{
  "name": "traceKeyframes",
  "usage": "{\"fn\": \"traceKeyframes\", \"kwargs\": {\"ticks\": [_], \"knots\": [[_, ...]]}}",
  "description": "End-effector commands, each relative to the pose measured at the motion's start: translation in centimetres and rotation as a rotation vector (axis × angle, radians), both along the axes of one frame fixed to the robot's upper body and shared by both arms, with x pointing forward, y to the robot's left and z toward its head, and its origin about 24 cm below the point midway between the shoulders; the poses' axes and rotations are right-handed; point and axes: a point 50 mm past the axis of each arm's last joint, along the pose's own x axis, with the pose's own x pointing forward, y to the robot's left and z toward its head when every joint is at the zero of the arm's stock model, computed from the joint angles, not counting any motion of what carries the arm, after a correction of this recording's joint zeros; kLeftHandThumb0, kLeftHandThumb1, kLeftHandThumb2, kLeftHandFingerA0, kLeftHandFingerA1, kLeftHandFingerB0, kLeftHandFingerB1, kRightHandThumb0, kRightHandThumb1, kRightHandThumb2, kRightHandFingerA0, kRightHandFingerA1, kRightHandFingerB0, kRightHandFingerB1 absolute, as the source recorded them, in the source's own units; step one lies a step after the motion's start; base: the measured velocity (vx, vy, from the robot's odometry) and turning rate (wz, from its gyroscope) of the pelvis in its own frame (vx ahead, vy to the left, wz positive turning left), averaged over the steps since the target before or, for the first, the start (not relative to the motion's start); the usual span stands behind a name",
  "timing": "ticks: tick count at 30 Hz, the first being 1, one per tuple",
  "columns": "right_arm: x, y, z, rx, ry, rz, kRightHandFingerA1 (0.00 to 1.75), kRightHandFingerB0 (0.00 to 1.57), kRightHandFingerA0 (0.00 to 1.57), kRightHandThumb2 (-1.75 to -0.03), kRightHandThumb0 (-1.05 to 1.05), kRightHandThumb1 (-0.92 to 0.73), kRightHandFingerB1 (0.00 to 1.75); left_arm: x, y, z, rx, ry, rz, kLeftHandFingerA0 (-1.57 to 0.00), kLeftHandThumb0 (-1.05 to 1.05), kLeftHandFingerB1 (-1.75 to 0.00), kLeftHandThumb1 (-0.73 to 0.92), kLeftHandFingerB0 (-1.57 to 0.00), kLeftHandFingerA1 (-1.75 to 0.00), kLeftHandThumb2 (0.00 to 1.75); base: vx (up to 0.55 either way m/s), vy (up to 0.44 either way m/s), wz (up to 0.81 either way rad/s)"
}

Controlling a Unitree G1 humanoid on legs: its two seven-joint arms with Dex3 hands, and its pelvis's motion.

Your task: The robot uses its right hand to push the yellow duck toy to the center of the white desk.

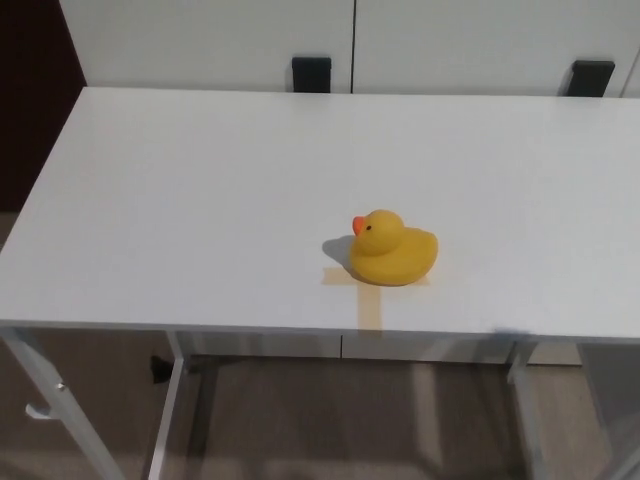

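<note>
The duck [392, 248] sits upright on the white surface [200, 200], over a tan tape cross [367, 290], beak pointing left. Neither hand shows, so their state cannot be told.

No part of the robot's body shows in the head view, neither robot hand nor forearm nor cable, so nothing of its colours, shapes, screws or markings can be told from this moment.

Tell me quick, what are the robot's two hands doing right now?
Left hand: not in view, so it cannot be told.
Right hand: not in view either. Nothing touches the yellow duck on the white desk.
</note>
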Motion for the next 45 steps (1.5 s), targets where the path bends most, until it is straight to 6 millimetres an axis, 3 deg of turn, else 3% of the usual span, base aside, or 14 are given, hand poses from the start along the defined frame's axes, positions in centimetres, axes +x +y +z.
{"fn": "traceKeyframes", "kwargs": {"ticks": [1,5,9,10,13,17,18,20,21,23,38,39,40,45], "knots": [[-13.4,-13.4,-0.6,0.297,-0.108,-0.558,0.70,0.75,1.06,-0.64,-0.71,-0.80,0.47,-0.3,1.0,0.6,0.040,-0.011,0.061,-0.87,-0.24,-0.97,0.66,-0.83,-0.95,0.69,0.00,0.000,0.00],[-14.5,-14.7,-5.1,0.411,-0.137,-0.745,0.60,0.66,1.00,-0.61,-0.57,-0.69,0.47,-0.2,1.1,0.7,0.043,-0.013,0.063,-0.83,-0.27,-0.96,0.69,-0.79,-0.89,0.66,0.00,0.000,0.00],[-14.4,-14.7,-6.6,0.450,-0.148,-0.785,0.59,0.65,0.98,-0.61,-0.52,-0.67,0.46,-0.1,1.1,0.7,0.047,-0.010,0.059,-0.83,-0.22,-0.94,0.68,-0.78,-0.89,0.72,0.00,0.000,0.00],[-13.8,-14.7,-8.1,0.460,-0.157,-0.815,0.43,0.52,0.71,-0.59,-0.21,-0.63,0.40,-0.1,1.1,0.7,0.044,-0.016,0.063,-0.81,-0.25,-0.94,0.68,-0.79,-0.87,0.70,0.00,0.000,0.00],[-12.7,-14.6,-10.3,0.468,-0.164,-0.859,0.42,0.53,0.68,-0.59,-0.13,-0.64,0.39,0.0,1.1,0.7,0.041,-0.024,0.068,-0.80,-0.23,-0.93,0.69,-0.79,-0.87,0.70,0.00,0.000,0.00],[-12.2,-14.6,-11.3,0.467,-0.167,-0.884,0.42,0.53,0.68,-0.59,-0.13,-0.64,0.39,0.0,1.1,0.7,0.040,-0.025,0.069,-0.80,-0.23,-0.93,0.69,-0.79,-0.87,0.70,0.00,0.000,0.00],[-11.7,-14.1,-12.8,0.454,-0.135,-0.925,0.49,0.60,0.79,-0.65,-0.04,-0.60,0.44,0.0,1.0,0.7,0.041,-0.037,0.068,-0.91,-0.18,-0.98,0.62,-0.90,-0.97,0.78,0.00,0.000,0.00],[-11.2,-13.3,-14.5,0.432,-0.094,-0.969,0.49,0.60,0.79,-0.65,-0.04,-0.60,0.44,0.1,0.9,0.7,0.041,-0.051,0.067,-0.91,-0.18,-0.98,0.62,-0.90,-0.97,0.78,0.00,0.000,0.00],[-11.4,-12.8,-16.0,0.470,-0.074,-1.009,0.51,0.70,0.97,-0.60,-0.15,-0.62,0.51,0.2,1.0,0.8,0.043,-0.059,0.069,-0.98,-0.17,-1.01,0.59,-1.00,-1.03,0.78,0.00,0.000,0.00],[-12.1,-12.1,-17.6,0.531,-0.058,-1.047,0.54,0.70,0.97,-0.60,-0.14,-0.63,0.54,0.3,1.0,0.9,0.044,-0.063,0.072,-0.97,-0.20,-1.01,0.61,-0.99,-1.02,0.72,0.00,0.000,0.00],[-13.3,-10.0,-22.4,0.582,0.153,-0.993,0.54,0.78,1.03,-0.59,-0.13,-0.60,0.51,0.4,1.1,1.0,0.040,-0.081,0.059,-0.93,-0.13,-1.00,0.54,-0.94,-0.94,0.77,0.00,0.000,0.00],[-13.2,-9.9,-22.6,0.597,0.164,-0.976,0.56,0.82,1.05,-0.82,-0.01,-0.56,0.52,0.5,1.1,1.0,0.037,-0.084,0.071,-0.94,-0.14,-1.01,0.57,-0.96,-0.97,0.76,0.00,0.000,0.00],[-13.2,-9.8,-22.7,0.604,0.180,-0.958,0.56,0.84,1.05,-0.86,0.01,-0.54,0.52,0.4,1.0,1.0,0.035,-0.085,0.080,-0.95,-0.15,-1.01,0.53,-0.94,-0.98,0.76,0.00,0.000,0.00],[-13.1,-9.5,-23.2,0.632,0.238,-0.896,0.57,0.85,1.05,-0.86,0.07,-0.52,0.52,0.3,1.1,1.0,0.037,-0.092,0.082,-0.92,-0.16,-0.99,0.56,-0.92,-0.97,0.76,0.00,0.000,0.00]]}}
